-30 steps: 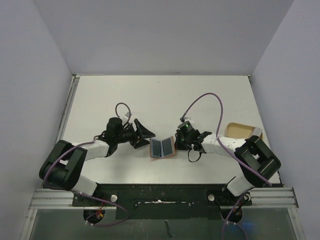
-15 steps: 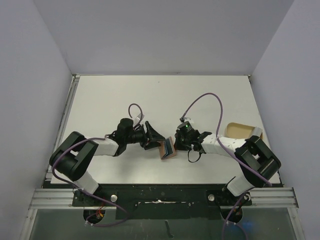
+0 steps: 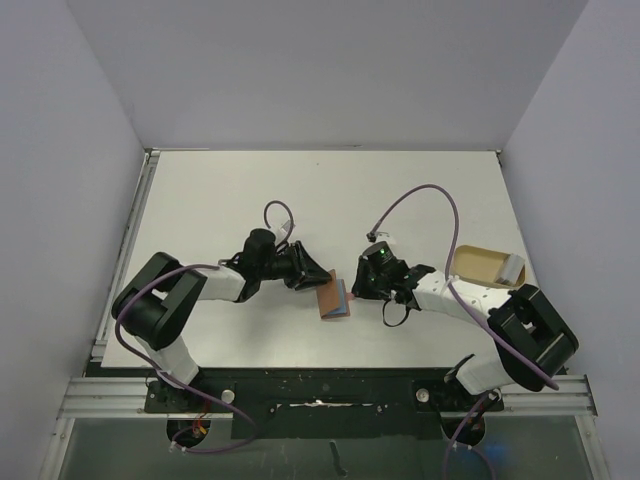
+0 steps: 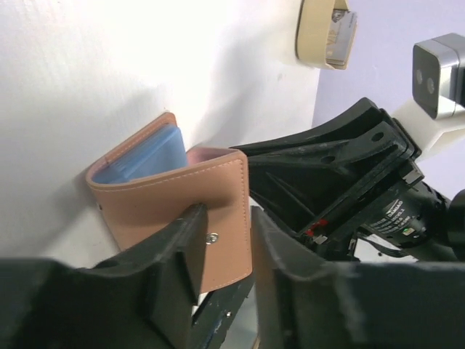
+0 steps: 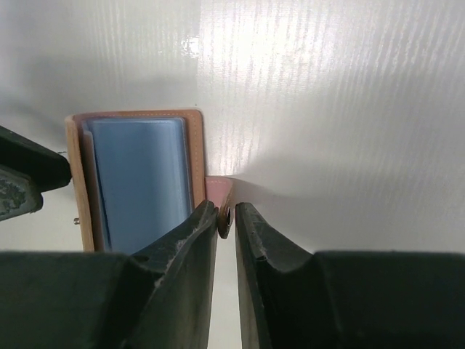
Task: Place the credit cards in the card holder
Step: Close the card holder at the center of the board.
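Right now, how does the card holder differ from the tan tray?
The card holder is reddish-brown leather, half folded, holding blue cards; the tan tray is a pale open oval. The card holder lies centrally between the arms; the tray sits apart at the right edge.

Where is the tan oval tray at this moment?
In the top view the tan oval tray lies at the table's right edge, beside the right arm and right of the card holder.

Card holder (image 5: 138,182), half open, blue card (image 5: 142,182) in pocket; snap tab (image 5: 225,211) between right gripper (image 5: 227,225) fingertips; white table (image 5: 327,109).
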You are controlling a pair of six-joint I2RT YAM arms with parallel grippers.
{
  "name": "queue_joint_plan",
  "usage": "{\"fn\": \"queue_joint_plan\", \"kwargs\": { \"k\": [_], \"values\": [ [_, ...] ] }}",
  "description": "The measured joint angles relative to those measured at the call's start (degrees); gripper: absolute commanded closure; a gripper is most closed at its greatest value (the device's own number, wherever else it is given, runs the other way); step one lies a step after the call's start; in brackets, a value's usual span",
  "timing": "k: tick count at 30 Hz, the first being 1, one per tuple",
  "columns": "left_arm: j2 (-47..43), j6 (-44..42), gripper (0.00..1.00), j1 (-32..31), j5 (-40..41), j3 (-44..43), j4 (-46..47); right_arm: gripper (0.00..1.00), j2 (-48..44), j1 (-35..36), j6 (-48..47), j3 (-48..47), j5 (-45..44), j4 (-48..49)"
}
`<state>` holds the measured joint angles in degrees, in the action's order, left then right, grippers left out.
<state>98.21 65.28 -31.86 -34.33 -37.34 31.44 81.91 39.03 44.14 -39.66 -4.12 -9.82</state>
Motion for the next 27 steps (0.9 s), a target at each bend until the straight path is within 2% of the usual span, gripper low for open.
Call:
{"fn": "queue_joint_plan", "kwargs": {
  "k": [8,21,27],
  "values": [
    [2.8,-3.0,0.93,-0.1,0.7,-1.4,-3.2,0.83,-0.1,-0.5,-0.1,1.3,0.5,0.4],
    [4.0,-8.7,0.91,-1.5,4.6,-5.6,-12.9,0.84,-2.5,-0.5,-0.1,1.3,1.6,0.9],
    [4.0,-9.8,0.91,-2.3,6.1,-6.1,-14.4,0.83,-3.0,-0.5,-0.1,1.3,2.6,1.3]
  ]
}}
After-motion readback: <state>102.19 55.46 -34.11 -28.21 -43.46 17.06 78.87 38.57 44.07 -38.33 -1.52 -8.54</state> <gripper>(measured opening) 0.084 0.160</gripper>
